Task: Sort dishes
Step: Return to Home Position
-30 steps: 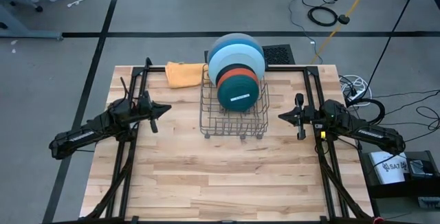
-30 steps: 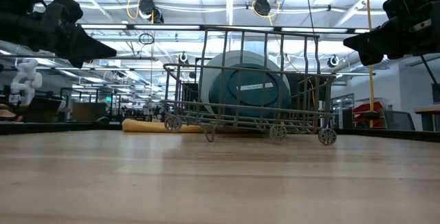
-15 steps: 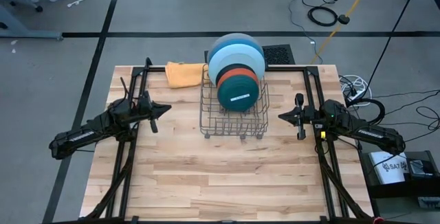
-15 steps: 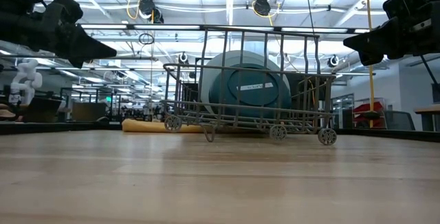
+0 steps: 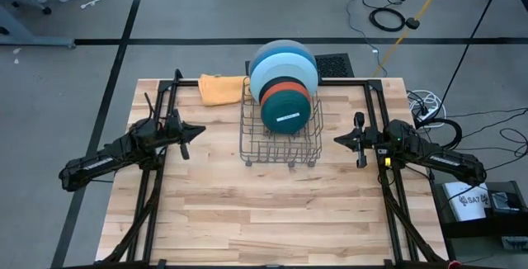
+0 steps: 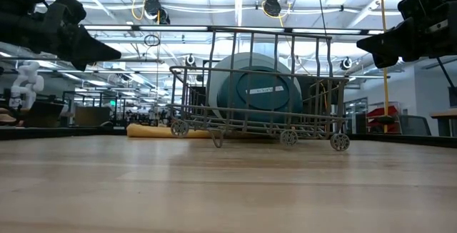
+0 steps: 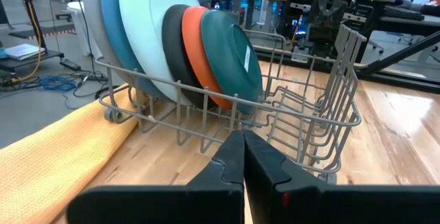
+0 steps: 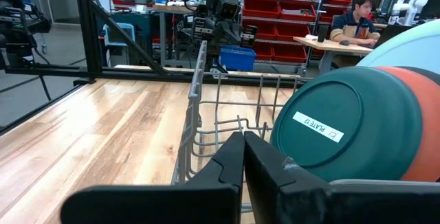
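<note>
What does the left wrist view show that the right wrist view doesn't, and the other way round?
Only the left wrist view: the orange cloth beside the wire rack, and a black plate edge-on next to the orange plate. Only the right wrist view: a person seated in the room beyond the table. Both: the rack holding the teal and orange plates, plus a shut pincer, the left pincer in one, the right pincer in the other.
</note>
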